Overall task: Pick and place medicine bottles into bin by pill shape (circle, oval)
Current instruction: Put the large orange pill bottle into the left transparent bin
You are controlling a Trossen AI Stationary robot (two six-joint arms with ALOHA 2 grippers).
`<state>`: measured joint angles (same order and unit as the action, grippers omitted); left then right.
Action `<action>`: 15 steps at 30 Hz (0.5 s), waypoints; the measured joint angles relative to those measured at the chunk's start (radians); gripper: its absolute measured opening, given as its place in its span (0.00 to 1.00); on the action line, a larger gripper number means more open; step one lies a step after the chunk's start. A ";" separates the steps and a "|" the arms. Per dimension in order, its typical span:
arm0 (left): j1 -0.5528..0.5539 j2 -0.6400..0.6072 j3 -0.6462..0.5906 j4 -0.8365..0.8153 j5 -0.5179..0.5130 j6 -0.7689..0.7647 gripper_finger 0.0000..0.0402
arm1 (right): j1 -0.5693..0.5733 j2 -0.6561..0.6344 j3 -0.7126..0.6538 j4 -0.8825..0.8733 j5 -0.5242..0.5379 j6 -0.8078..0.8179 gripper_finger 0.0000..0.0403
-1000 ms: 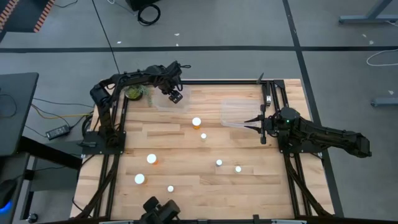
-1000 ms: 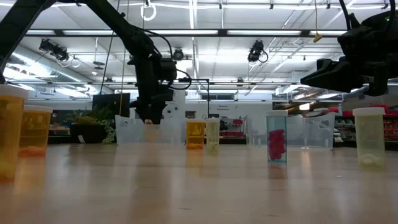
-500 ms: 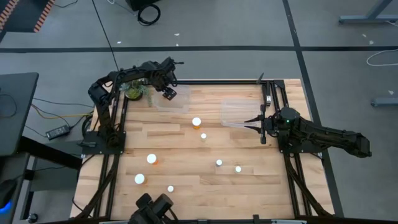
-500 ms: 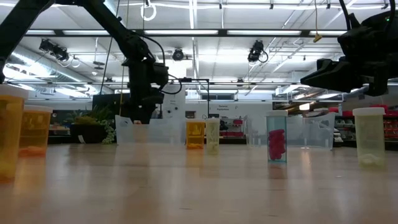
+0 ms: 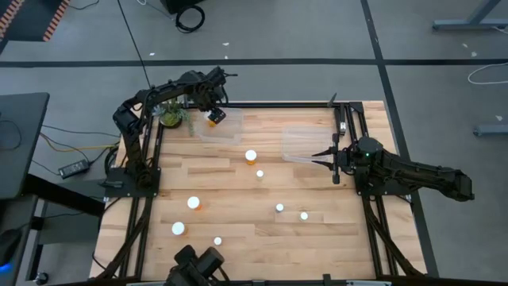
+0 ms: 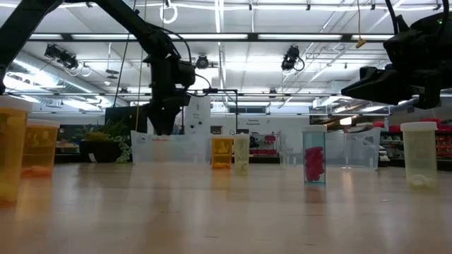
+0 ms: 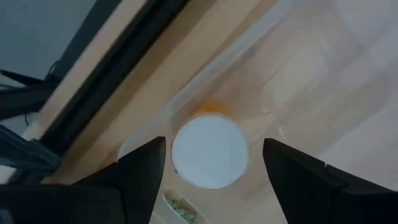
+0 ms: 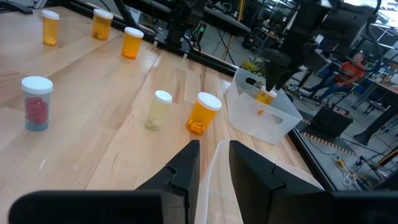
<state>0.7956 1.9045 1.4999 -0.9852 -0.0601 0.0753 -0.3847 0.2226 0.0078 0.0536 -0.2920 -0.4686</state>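
Note:
My left gripper (image 5: 213,116) hangs open over the clear left bin (image 5: 226,131) at the table's far side. An orange bottle with a white cap (image 7: 210,152) is below it inside the bin, between the fingers and clear of both; it also shows in the right wrist view (image 8: 266,96). My right gripper (image 5: 317,160) waits level at the near edge of the clear right bin (image 5: 300,141), its fingers a little apart and empty. Several white-capped bottles stand upright on the table, among them a wide orange one (image 5: 251,156) and one with pink pills (image 6: 315,155).
More bottles stand toward the near side (image 5: 194,203) (image 5: 178,229) (image 5: 279,208) (image 5: 304,215). A small green plant (image 5: 171,117) sits on the table near its far left corner. A black frame (image 5: 349,103) runs around the tabletop. Bare wood lies between the two bins.
My left gripper has gone a little toward the table's far left corner, staying above the left bin. The orange bottle now shows below it in the bin.

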 joint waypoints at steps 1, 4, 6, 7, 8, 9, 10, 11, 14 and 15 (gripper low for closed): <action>-0.008 0.000 0.014 -0.005 0.000 0.000 0.70 | 0.000 0.000 0.000 0.000 0.000 0.000 0.23; -0.049 0.000 0.039 -0.006 0.016 0.017 0.70 | 0.000 0.000 0.000 0.000 0.000 0.000 0.23; -0.086 0.000 0.044 0.003 0.044 0.040 0.70 | 0.000 0.000 0.000 0.000 0.000 0.000 0.23; -0.105 0.000 0.045 0.006 0.058 0.047 0.70 | 0.000 0.000 0.000 0.000 0.000 0.000 0.23; -0.126 0.000 0.047 0.005 0.070 0.057 0.70 | 0.000 0.000 0.000 0.000 0.000 0.000 0.23; -0.146 0.000 0.047 0.005 0.078 0.067 0.70 | 0.000 0.000 0.000 0.000 0.000 0.000 0.23; -0.166 0.000 0.047 0.005 0.082 0.076 0.70 | 0.000 0.000 0.000 0.000 0.000 0.000 0.23; -0.186 0.000 0.047 0.004 0.083 0.089 0.70 | 0.000 0.000 0.000 0.000 0.000 0.000 0.23; -0.235 0.000 0.047 0.017 0.083 0.094 0.69 | 0.000 0.000 0.000 0.000 0.000 0.000 0.23; -0.249 0.000 0.047 0.031 0.082 0.094 0.69 | 0.000 0.000 0.000 0.000 0.000 0.000 0.23</action>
<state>0.5470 1.9045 1.5471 -0.9540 0.0221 0.1689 -0.3847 0.2227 0.0078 0.0536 -0.2920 -0.4686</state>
